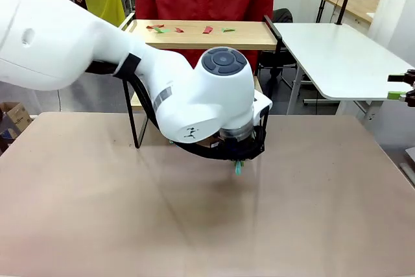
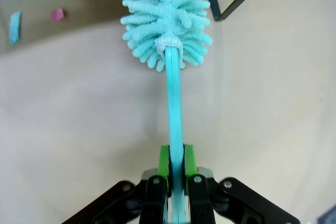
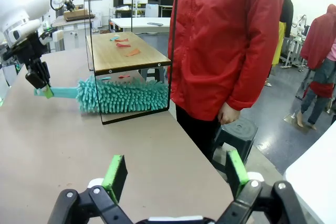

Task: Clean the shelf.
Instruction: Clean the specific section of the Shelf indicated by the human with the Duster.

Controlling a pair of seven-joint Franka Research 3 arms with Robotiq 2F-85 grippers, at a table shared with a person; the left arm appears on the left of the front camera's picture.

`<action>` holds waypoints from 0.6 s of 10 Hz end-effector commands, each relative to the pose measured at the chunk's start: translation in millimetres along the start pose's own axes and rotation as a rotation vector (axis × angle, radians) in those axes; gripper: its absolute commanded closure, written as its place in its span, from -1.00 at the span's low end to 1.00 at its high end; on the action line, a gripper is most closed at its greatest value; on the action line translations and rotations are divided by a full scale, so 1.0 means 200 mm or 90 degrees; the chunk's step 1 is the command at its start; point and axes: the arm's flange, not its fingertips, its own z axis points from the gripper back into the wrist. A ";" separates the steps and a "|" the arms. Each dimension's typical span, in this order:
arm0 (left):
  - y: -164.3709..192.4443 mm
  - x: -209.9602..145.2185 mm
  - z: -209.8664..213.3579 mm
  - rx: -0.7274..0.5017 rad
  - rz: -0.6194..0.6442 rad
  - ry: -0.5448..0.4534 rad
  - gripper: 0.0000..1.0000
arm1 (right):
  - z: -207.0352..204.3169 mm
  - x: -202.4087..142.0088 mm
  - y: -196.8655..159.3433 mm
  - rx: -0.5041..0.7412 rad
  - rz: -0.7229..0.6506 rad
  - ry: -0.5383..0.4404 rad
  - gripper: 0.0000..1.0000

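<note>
The shelf stands at the table's far side, with red and green paper scraps on its top board. My left gripper is shut on the flat handle of a teal fluffy duster. In the right wrist view the left gripper holds the duster level. Its head reaches in under the shelf's scrap-strewn board. More scraps lie beside the head. My right gripper is open and empty, off the shelf's end.
A person in a red jacket stands right behind the shelf, one hand hanging by a stool. A white side table is at the back right. Bare tabletop lies in front of the shelf.
</note>
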 end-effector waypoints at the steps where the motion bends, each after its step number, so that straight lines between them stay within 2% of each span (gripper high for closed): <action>1: -0.03 0.00 -0.03 0.017 0.023 0.013 0.74 | -0.01 0.02 0.01 0.001 0.002 0.000 -1.00; 2: -0.03 0.02 0.00 0.027 0.011 0.039 0.74 | -0.01 0.02 0.01 0.001 0.002 0.000 -1.00; 3: 0.00 -0.01 -0.03 0.007 0.005 0.007 0.74 | -0.01 0.02 0.01 0.001 0.002 0.000 -1.00; 6: -0.02 -0.02 -0.04 0.012 0.010 0.014 0.74 | -0.01 0.02 0.01 0.001 0.002 0.000 -1.00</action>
